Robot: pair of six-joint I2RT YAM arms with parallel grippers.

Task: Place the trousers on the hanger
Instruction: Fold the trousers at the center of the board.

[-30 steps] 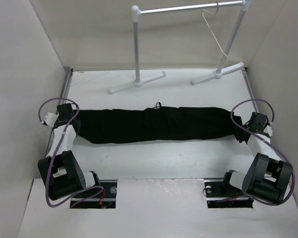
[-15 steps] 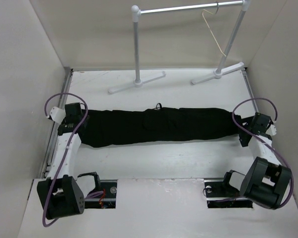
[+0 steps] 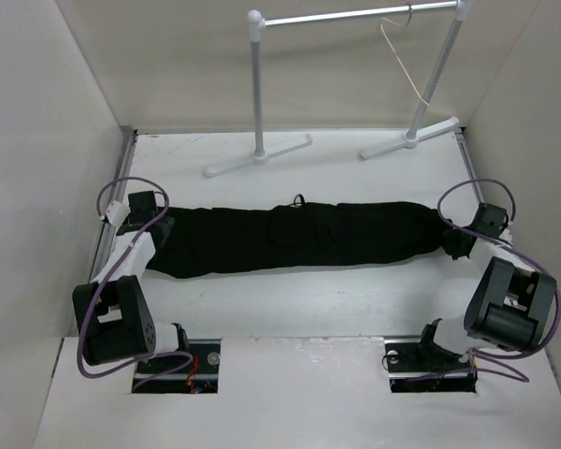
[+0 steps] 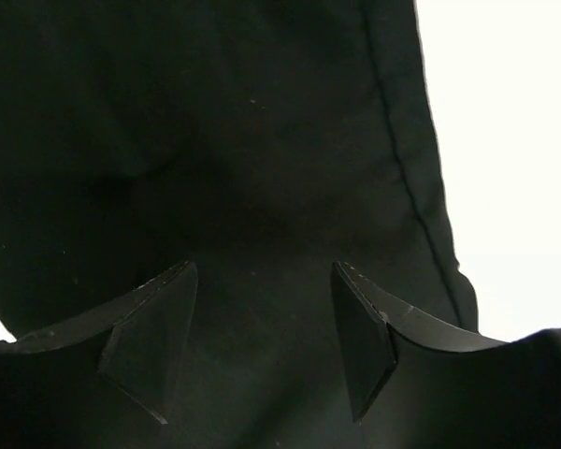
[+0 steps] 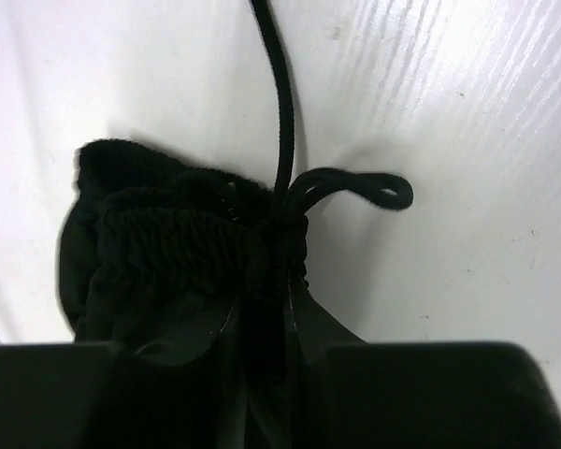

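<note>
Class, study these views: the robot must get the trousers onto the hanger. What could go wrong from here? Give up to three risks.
1. The left pincer stands open over the leg end of the trousers; closing shallowly, it may pinch one layer and slip.
2. The right pincer is shut on the bunched waistband, and the loose drawstring could snag.
3. The hanger dangles from the rail by its hook, so pushed fabric may swing it away.

Black-and-white arms [image 3: 129,260], purple cables [image 3: 131,181]
</note>
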